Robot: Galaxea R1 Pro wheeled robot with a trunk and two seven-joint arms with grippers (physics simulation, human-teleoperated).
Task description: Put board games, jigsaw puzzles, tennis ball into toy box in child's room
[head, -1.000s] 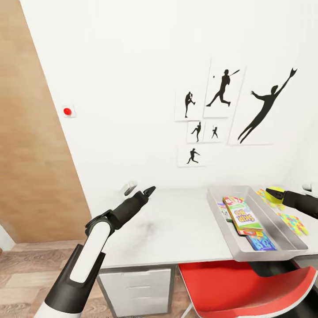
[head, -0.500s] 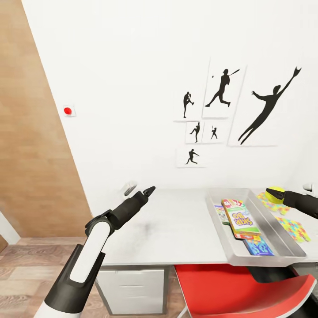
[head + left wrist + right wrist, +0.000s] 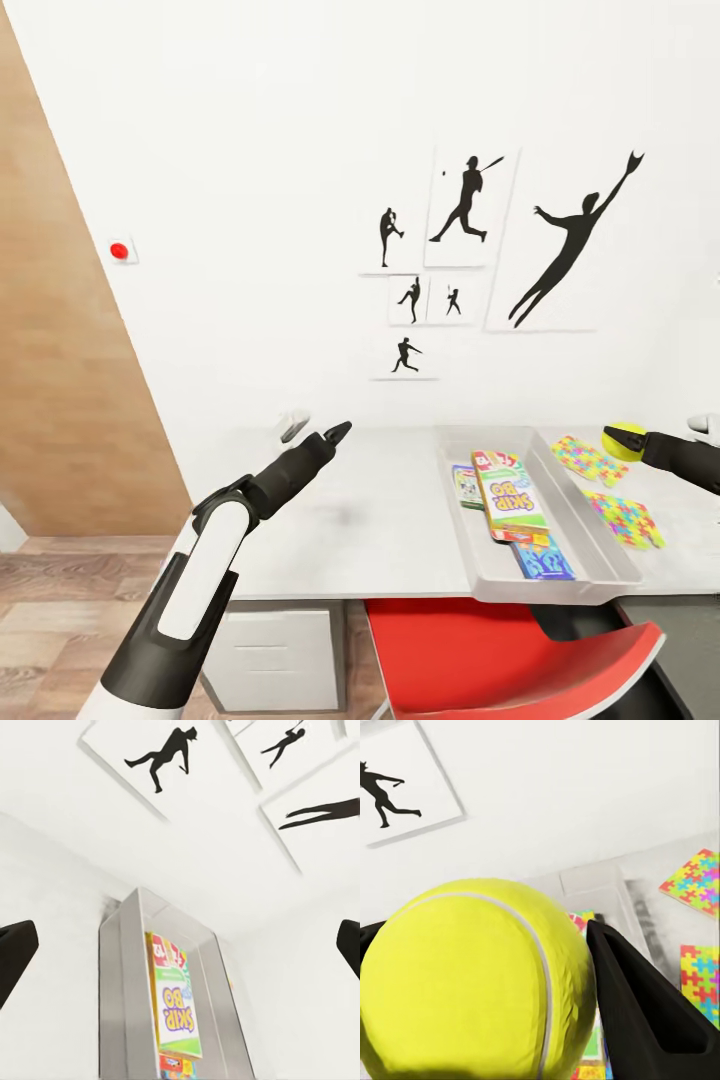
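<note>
Now, my right gripper (image 3: 622,441) jaws clamped on the tennis ball (image 3: 622,441), bright yellow-green, white seam, above the desk (image 3: 380,520) | toy box (image 3: 470,560) holds three board games (image 3: 508,490) | two jigsaw puzzles (image 3: 625,520) beside it | left gripper (image 3: 338,432) jaws apart

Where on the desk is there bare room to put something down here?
The table top is bare from the left tool across to the toy box. Beyond the box it is crowded: two jigsaw puzzles lie under the right tool gripping the tennis ball.
</note>
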